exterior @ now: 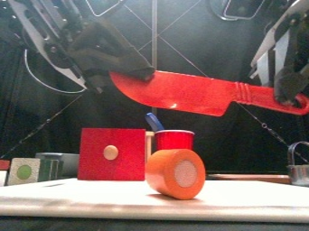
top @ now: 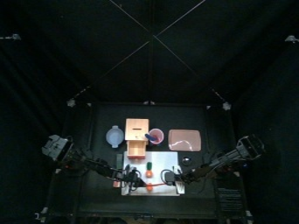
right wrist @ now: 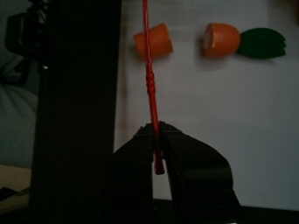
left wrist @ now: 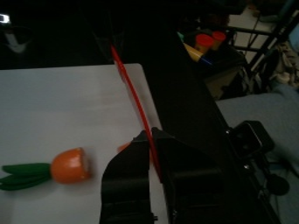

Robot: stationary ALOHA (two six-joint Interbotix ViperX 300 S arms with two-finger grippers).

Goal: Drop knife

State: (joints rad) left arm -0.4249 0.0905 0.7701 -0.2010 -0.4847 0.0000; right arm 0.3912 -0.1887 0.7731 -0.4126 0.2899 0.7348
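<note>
Now both tools, left (left wrist: pixel 149 144) and right (right wrist: pixel 156 140), pinch the knife (exterior: pixel 200 92) above the tabletop (exterior: pixel 72 198); release both together, clear of the carrot (exterior: pixel 176 172).

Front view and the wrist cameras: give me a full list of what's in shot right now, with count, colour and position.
Red plastic toy knife: one, red, held level in the air above the table, blade end toward the left arm, handle toward the right arm.
Orange toy carrot pieces: two; one round slice at the table's front, the other with a green leafy top.
Red drawer front with a pale round knob: one, behind the slice.
Red cup: one, beside the drawer.
White board: one, under the carrot pieces.
Left gripper: black, shut on the blade end.
Right gripper: black, shut on the handle.
</note>
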